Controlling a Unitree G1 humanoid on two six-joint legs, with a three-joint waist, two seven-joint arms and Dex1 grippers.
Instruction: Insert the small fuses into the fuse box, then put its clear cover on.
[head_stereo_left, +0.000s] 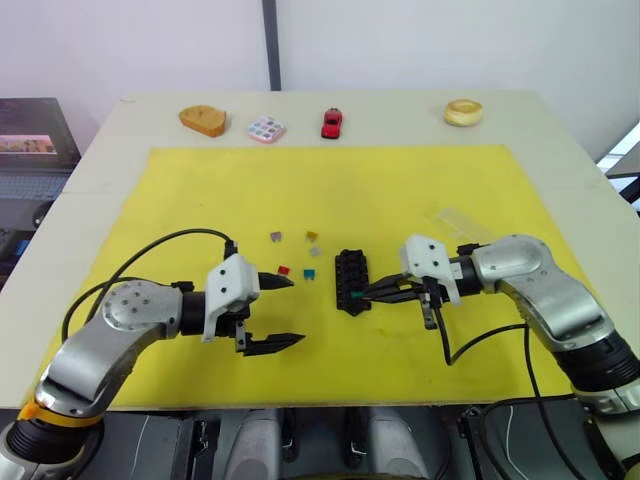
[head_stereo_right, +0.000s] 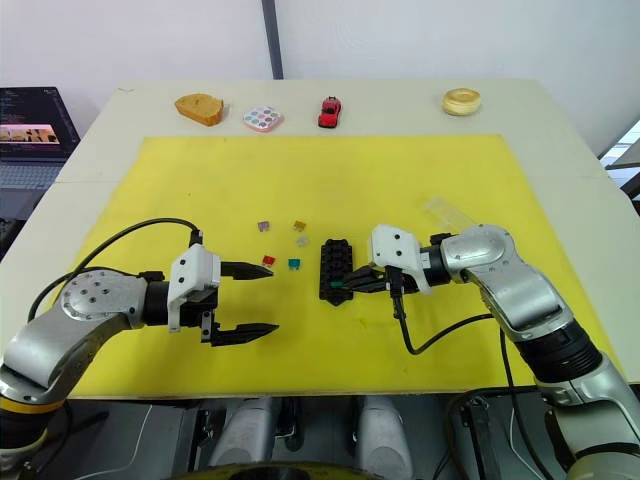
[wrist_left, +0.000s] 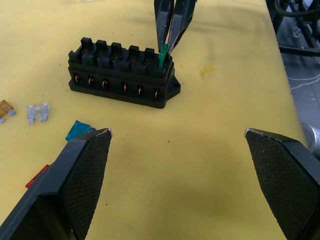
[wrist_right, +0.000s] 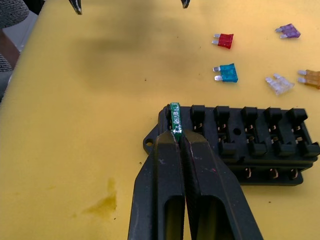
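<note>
The black fuse box (head_stereo_left: 352, 281) lies mid-mat with its slots facing up. My right gripper (wrist_right: 179, 135) is shut on a green fuse (wrist_right: 175, 116), holding it upright at the end slot nearest me; the same green fuse (wrist_left: 162, 55) stands on the box's end corner. Five small fuses lie loose left of the box: purple (head_stereo_left: 275, 237), tan (head_stereo_left: 312, 237), grey (head_stereo_left: 314, 251), red (head_stereo_left: 284, 270) and teal (head_stereo_left: 310, 273). My left gripper (head_stereo_left: 296, 312) is open and empty, low over the mat left of the box. The clear cover (head_stereo_left: 462, 222) lies on the mat behind my right arm.
Along the table's far edge sit a slice of bread, a pastel-dotted palette (head_stereo_left: 266, 128), a red toy car (head_stereo_left: 332, 122) and a tan ring (head_stereo_left: 463, 112). The yellow mat (head_stereo_left: 400, 190) covers the work area. A laptop (head_stereo_left: 30, 140) stands off the table's left.
</note>
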